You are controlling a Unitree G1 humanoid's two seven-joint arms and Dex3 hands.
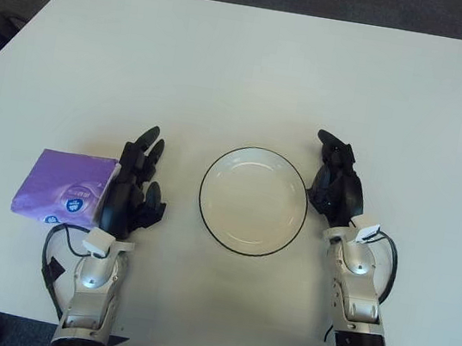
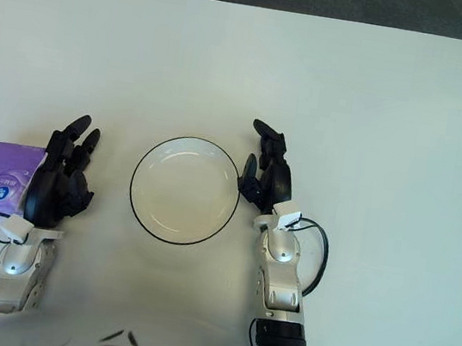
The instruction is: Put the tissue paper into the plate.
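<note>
A: Where is the tissue paper?

B: The flat purple plastic pack of tissue paper with a round white-and-blue label (image 1: 66, 188) lies on the white rectangular table (image 1: 255, 72), near its left edge and well to the left of the plate.

A: And the plate?

B: The round white plate with a thin black rim (image 1: 253, 201) sits between the two hands, with nothing in it.

A: What is the left hand doing?

B: The black left hand (image 1: 135, 186) sits just beside the pack's right edge, perhaps touching it. Its fingers (image 1: 146, 145) are stretched forward and loosely apart, gripping nothing.

A: The right one?

B: The black right hand (image 1: 337, 182) shows just beside the plate's right rim, fingers extended and relaxed, empty.
</note>
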